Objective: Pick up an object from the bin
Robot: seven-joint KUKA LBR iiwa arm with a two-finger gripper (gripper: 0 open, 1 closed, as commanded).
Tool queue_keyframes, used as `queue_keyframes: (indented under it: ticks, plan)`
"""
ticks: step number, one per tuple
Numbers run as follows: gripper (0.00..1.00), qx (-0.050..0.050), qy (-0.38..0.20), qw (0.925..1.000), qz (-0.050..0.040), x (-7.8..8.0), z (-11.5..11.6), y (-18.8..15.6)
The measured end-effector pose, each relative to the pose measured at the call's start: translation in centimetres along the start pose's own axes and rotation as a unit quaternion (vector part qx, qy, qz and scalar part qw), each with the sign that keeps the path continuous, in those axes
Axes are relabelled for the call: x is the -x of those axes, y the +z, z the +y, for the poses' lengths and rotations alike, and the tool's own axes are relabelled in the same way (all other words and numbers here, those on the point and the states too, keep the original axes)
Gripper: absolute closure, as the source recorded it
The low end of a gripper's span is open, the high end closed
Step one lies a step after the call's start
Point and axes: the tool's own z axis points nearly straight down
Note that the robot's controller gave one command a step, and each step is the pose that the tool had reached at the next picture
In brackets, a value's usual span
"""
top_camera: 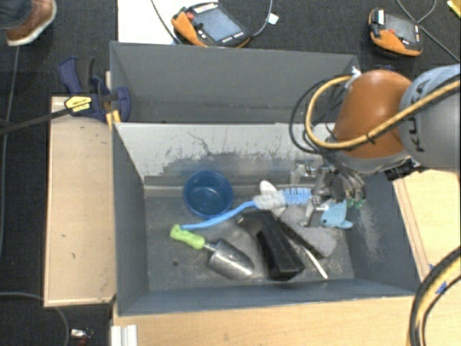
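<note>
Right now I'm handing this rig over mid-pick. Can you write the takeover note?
Gripper: low at the right of the bin, by the brush's head end and a small light-blue piece. No hold on anything is visible.
Things: blue bowl left of middle; blue brush lying across the middle; green-handled metal scoop and black block in front; grey piece beside the block.
Done: nothing lifted out.
Left: grasp one thing and raise it clear.
</note>
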Motion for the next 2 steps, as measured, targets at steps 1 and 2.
queue_keyframes:
  ticks: [1,2]
  plan:
    - [0.0,0.0,-0.001,1.0,-0.0038,0.2,0.0,-0.4]
    - [0.0,0.002,0.113,0.9936,-0.0085,0.1,8.5,6.1]
